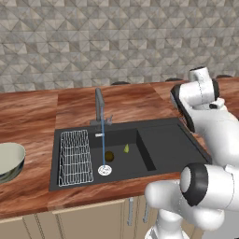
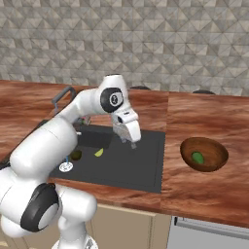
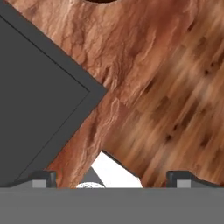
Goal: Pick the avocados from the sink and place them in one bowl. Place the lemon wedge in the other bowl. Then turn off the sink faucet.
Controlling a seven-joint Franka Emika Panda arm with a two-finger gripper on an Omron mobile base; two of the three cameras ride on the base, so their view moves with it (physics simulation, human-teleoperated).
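The gripper (image 2: 132, 141) is hanging over the right half of the sink (image 2: 141, 165), fingers pointing down, jaws spread wide and holding nothing. From the hand view, its two dark fingertips (image 3: 43, 178) are sitting far apart, looking down on the sink's corner and the wooden counter (image 3: 166, 87) beside it.

Over on the right counter, the bright green avocado (image 2: 197, 157) is lying inside the brown wooden bowl (image 2: 216, 158). The dark olive avocado (image 1: 109, 155) is sitting on the floor of the left basin, just beside the round silver drain (image 1: 105, 170), and the yellow lemon wedge (image 1: 126, 148) is resting near it, closer to the divider. A white wire rack (image 1: 74, 158) is lying along the left side of that basin.

Water is running: a thin blue stream (image 1: 103, 147) is falling from the faucet (image 1: 99, 106) straight down onto the drain. The pale bowl (image 1: 10, 159) is standing on the counter well left of the sink, cut off by the picture's edge.
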